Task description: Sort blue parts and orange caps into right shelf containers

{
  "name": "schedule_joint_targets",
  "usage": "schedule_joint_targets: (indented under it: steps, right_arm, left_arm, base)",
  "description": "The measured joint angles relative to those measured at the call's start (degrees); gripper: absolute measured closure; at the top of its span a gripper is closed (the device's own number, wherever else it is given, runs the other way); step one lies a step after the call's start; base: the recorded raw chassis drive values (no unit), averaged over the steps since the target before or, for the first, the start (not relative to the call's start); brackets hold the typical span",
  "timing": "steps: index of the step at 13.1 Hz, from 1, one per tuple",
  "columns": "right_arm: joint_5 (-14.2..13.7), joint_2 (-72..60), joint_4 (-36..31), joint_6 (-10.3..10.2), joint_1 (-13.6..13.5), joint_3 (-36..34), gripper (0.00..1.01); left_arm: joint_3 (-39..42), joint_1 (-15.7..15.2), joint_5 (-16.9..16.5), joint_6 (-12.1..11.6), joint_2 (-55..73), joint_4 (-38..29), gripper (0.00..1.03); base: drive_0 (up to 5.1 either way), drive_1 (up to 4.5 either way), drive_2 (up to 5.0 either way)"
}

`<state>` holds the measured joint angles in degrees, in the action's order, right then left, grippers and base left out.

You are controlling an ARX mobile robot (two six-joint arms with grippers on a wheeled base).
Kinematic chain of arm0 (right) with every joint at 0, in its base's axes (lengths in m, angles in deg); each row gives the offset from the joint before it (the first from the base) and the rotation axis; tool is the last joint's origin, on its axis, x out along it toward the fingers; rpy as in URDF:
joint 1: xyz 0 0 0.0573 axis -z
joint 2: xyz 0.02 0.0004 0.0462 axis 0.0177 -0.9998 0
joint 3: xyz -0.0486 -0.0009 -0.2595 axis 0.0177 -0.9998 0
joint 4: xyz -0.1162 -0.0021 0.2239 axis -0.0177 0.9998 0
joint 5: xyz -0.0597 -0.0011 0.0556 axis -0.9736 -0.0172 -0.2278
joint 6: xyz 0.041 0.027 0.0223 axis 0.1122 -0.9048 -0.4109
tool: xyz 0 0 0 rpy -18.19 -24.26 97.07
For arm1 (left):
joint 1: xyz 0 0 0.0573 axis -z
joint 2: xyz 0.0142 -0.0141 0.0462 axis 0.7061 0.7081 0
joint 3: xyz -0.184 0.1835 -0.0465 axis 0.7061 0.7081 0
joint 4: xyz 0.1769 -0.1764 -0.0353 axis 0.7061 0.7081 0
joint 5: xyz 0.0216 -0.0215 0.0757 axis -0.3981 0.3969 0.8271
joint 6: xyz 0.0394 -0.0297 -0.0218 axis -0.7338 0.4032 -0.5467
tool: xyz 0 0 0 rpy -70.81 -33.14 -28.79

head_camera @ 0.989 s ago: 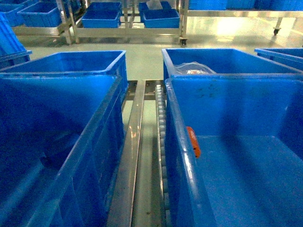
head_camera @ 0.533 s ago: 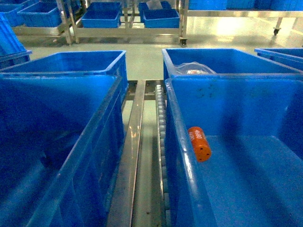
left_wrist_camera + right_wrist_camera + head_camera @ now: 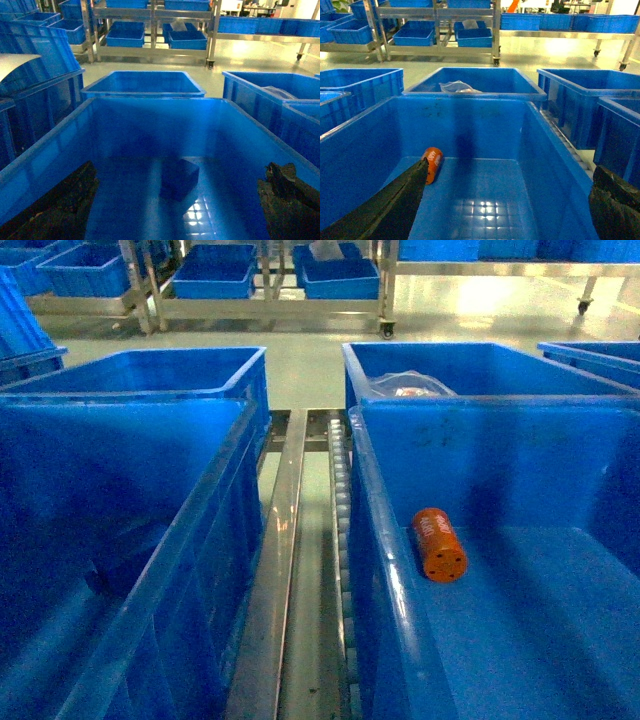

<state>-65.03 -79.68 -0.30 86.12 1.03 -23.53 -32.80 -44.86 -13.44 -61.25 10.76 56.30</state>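
The orange cap (image 3: 439,545) lies on its side on the floor of the near right crate (image 3: 520,415), close against that crate's left wall and toward its far end. Its long axis runs roughly from the far wall toward the near one, slanting a little toward the crate's middle, with the flat holed end facing the near edge. The right tool (image 3: 505,210) hangs over the near end of this same crate, its two dark fingers (image 3: 390,205) spread wide apart with nothing between them, so it is plainly released. From the right wrist view the cap (image 3: 432,164) sits ahead and to the left, just past the tip of the left finger and clear of it. The cap looks already delivered, so the right arm's next job is likely to pull away from the crate. The left tool (image 3: 180,210) is likewise spread and empty above the near left crate (image 3: 150,100), where a dark blue block (image 3: 179,178) rests on the floor near the middle, straight ahead between its fingers. The left arm is clearly the nearer one for that piece.
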Motion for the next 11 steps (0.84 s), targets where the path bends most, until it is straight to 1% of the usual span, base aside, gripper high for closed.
schedule_joint_targets:
  steps: [11]
  right_arm:
    - [0.0, 0.0, 0.0, 0.0, 0.0, 0.0, 0.03]
  left_arm:
    - [0.0, 0.0, 0.0, 0.0, 0.0, 0.0, 0.05]
  base:
    - [0.0, 0.0, 0.0]
